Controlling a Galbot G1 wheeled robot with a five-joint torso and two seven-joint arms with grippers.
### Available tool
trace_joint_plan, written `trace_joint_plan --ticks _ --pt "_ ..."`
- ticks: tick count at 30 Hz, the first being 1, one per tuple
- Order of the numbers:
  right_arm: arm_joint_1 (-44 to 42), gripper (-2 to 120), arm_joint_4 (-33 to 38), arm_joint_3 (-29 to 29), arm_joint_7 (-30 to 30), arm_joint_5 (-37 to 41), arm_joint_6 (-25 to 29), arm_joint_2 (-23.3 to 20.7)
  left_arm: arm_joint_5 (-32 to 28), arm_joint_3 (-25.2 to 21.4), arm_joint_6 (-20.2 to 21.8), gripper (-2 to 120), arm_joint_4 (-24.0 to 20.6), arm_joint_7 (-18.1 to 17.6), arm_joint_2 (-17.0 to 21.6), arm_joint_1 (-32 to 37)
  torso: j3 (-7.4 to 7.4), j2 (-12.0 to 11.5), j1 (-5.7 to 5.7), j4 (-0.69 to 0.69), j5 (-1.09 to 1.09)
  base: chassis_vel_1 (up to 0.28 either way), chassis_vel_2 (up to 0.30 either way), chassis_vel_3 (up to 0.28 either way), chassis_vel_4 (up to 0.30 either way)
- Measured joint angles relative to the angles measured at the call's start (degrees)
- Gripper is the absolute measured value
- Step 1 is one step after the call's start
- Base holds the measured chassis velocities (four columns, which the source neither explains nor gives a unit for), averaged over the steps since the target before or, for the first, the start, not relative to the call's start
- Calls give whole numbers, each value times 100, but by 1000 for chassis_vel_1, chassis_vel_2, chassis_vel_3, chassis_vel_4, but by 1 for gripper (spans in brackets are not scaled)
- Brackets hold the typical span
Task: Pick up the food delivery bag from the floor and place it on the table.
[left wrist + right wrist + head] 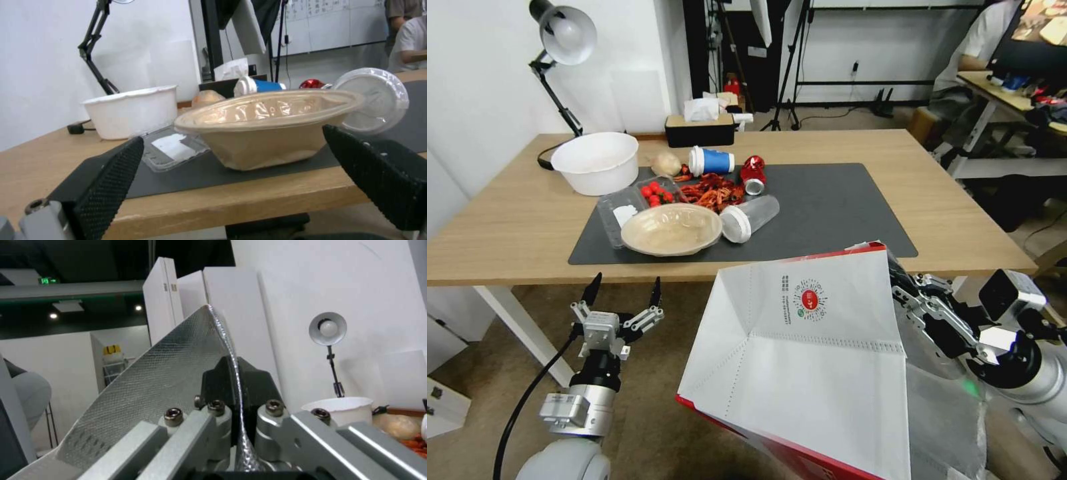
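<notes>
I have the right gripper (233,390) pinched tight on the foil-lined edge of the bag (800,353), which hangs off the floor just in front of the near edge of the table (960,200). I judge the bottom needs to rise clear of that edge, then travel toward the bare right part of the mat (834,207), away from the bowl (671,229) and cup (749,218). The left gripper (624,288) waits with fingers spread, low before the table.
</notes>
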Motion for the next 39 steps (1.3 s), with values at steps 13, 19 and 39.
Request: trace_joint_plan --ticks 13,19,39 --pt "4 0 7 -9 9 5 -1 -10 40 -11 -33 100 69 5 15 -20 -16 -29 -11 0 0 0 0 0 0" --pt "41 0 62 -19 113 114 34 6 82 -18 -35 100 67 -21 16 9 -22 -39 -16 0 0 0 0 0 0" --pt "350 0 440 76 1253 931 444 -206 227 -5 -13 100 -6 -137 -10 75 -36 -62 -26 0 0 0 0 0 0"
